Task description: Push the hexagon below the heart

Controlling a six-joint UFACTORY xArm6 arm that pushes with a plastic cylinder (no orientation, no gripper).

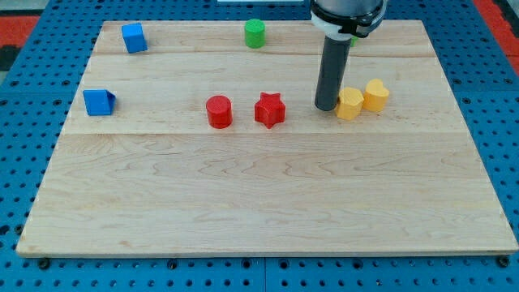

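Here, on the wooden board point(268, 203), my tip point(326, 108) stood at the left edge of the yellow hexagon point(349, 104), touching it or very nearly so — the view did not let me tell which. The tool was a plain dark rod with no jaws, so there was nothing on it to stand apart or together, and it clamped nothing. The yellow hexagon lay toward the view's right, in the board's upper half. The yellow heart point(376, 95) sat just beside it, up and to the view's right, the two blocks touching or almost touching. The hexagon was thus at the heart's lower left, not directly under it.

To the view's left of my tip, in roughly the same row, lay the red star point(270, 109) and, just beyond it, the red cylinder point(219, 111) — near each other but apart. A green cylinder point(255, 33) stood near the board's top edge, left of the rod's housing. Two blue blocks occupied the view's left: one blue block point(134, 37) near the top left corner and another blue block point(99, 102) lower, at the left edge; I could not make out their exact shapes.
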